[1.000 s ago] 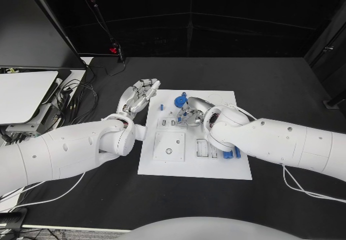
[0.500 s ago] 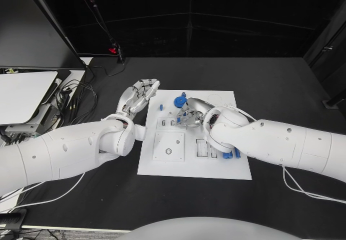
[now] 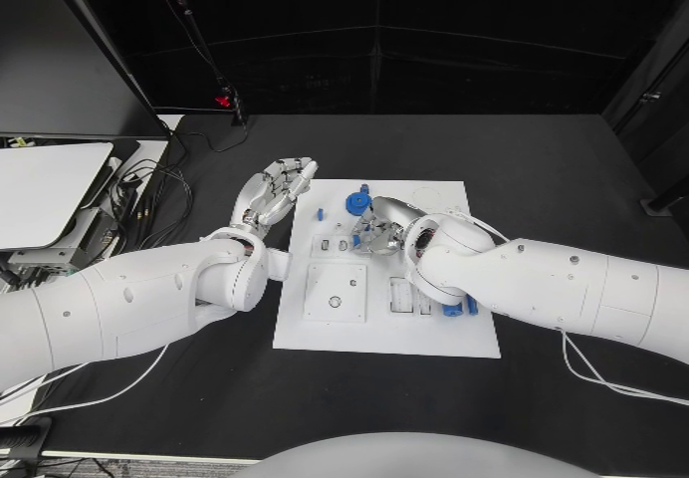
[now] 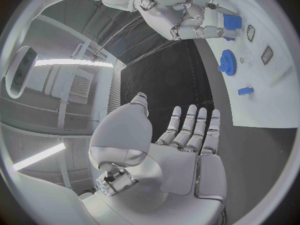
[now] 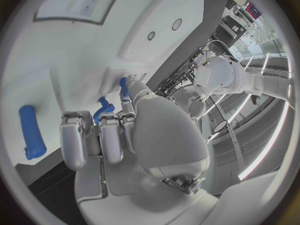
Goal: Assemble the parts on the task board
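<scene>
Below, black table [image 3: 574, 169], white task board [image 3: 431, 334].

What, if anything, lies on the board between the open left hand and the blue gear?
Nothing visible: the left hand hovers open beside the task board, and only bare board with one small blue part off to the side lies before the blue gear.

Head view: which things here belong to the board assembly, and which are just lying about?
Job:
white task board
blue gear-shaped part
small blue part
blue cylindrical parts
right hand, over the board
left hand, beside the board

Lying about:
black cables
white tabletop at the left
</scene>
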`<action>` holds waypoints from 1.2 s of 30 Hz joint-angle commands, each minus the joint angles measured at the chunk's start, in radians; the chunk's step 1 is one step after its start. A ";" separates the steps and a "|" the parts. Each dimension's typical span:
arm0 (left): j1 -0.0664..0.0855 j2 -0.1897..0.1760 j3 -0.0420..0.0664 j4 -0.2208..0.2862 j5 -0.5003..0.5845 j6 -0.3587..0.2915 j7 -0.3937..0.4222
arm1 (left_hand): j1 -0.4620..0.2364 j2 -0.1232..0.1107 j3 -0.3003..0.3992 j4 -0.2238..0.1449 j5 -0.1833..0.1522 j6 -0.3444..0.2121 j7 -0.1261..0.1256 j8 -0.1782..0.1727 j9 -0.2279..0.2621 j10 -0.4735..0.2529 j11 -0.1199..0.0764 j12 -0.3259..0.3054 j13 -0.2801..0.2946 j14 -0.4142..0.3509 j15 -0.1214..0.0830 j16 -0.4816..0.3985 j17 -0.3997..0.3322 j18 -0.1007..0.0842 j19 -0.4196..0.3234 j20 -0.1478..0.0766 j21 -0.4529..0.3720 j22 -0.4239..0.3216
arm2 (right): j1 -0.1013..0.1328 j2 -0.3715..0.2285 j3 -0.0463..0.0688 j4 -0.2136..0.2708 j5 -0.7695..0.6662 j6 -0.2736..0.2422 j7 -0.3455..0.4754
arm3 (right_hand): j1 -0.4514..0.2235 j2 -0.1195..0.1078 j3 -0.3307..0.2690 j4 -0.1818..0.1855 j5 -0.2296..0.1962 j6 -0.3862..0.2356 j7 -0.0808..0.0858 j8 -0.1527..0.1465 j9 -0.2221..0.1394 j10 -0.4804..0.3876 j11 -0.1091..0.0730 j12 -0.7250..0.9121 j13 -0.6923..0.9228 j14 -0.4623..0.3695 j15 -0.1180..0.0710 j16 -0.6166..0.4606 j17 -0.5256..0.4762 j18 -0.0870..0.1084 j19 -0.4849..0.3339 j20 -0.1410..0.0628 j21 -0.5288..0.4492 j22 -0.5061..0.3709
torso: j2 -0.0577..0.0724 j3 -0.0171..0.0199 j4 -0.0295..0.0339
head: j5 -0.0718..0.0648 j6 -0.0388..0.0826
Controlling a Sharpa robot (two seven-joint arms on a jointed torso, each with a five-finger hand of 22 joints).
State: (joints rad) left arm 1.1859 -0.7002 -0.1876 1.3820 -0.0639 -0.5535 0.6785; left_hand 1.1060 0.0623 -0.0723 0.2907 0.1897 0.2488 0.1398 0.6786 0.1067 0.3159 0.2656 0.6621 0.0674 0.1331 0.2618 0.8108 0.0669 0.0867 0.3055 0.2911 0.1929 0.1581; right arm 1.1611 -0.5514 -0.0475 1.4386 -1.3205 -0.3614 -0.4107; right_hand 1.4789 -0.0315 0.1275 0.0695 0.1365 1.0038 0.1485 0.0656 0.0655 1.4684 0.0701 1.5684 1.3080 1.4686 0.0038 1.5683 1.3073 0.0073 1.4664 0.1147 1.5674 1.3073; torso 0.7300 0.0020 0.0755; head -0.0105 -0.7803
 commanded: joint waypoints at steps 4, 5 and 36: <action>0.002 0.002 0.001 0.000 -0.006 0.005 0.243 | 0.005 0.008 -0.006 0.000 0.006 0.006 0.158 0.007 -0.001 0.002 0.000 0.003 -0.001 0.001 0.003 0.007 -0.002 0.006 -0.005 -0.001 0.005 0.001 | 0.001 -0.001 0.000 0.004 -0.004 0.000 0.005 | -0.007 -0.019 -0.005 -0.007 -0.006 -0.026 0.002 -0.005 -0.001 0.102 0.011 0.002 0.263 0.102 0.009 0.002 0.263 -0.007 0.104 0.007 0.003 0.263 | 0.000 -0.0001 0.0000 | -0.001 -0.002; 0.002 0.002 0.001 0.000 -0.006 0.005 0.243 | 0.005 0.008 -0.006 0.000 0.006 0.006 0.158 0.007 -0.001 0.002 0.000 0.003 -0.001 0.001 0.003 0.007 -0.002 0.006 -0.005 -0.001 0.005 0.001 | 0.001 -0.002 0.000 0.004 -0.004 0.000 0.006 | -0.007 -0.021 -0.006 -0.007 -0.006 -0.028 0.002 -0.004 -0.001 0.102 0.011 0.002 0.263 0.102 0.009 0.002 0.263 -0.007 0.104 0.007 0.003 0.263 | 0.000 -0.0001 0.0000 | -0.001 -0.002; 0.002 0.001 0.001 0.000 -0.006 0.007 0.242 | 0.009 0.010 -0.009 0.000 0.009 0.007 0.158 0.008 -0.003 0.004 0.000 0.006 -0.001 0.003 0.003 0.008 -0.001 0.005 -0.005 -0.001 0.006 0.002 | 0.002 -0.077 0.001 0.063 -0.051 -0.072 0.129 | -0.006 -0.080 0.009 0.070 -0.050 -0.030 -0.027 0.020 0.012 0.102 -0.017 0.002 0.263 0.102 -0.007 0.002 0.263 -0.007 0.104 -0.003 0.003 0.263 | -0.001 -0.0022 0.0013 | -0.006 -0.010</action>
State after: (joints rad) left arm 1.1857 -0.6992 -0.1877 1.3804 -0.0639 -0.5528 0.6785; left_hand 1.1100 0.0662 -0.0738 0.2923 0.1935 0.2488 0.1398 0.6823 0.1051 0.3159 0.2656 0.6620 0.0674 0.1330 0.2618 0.8149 0.0669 0.0868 0.3055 0.2911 0.1929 0.1583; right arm 1.1599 -0.6233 -0.0475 1.4917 -1.3396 -0.4141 -0.3353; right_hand 1.4642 -0.1108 0.1305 0.1397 0.0807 0.9655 0.1228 0.0805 0.0766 1.4670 0.0602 1.5684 1.3080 1.4645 0.0059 1.5683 1.3079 0.0074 1.4663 0.1215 1.5674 1.3074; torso 0.7298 0.0014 0.0768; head -0.0180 -0.7889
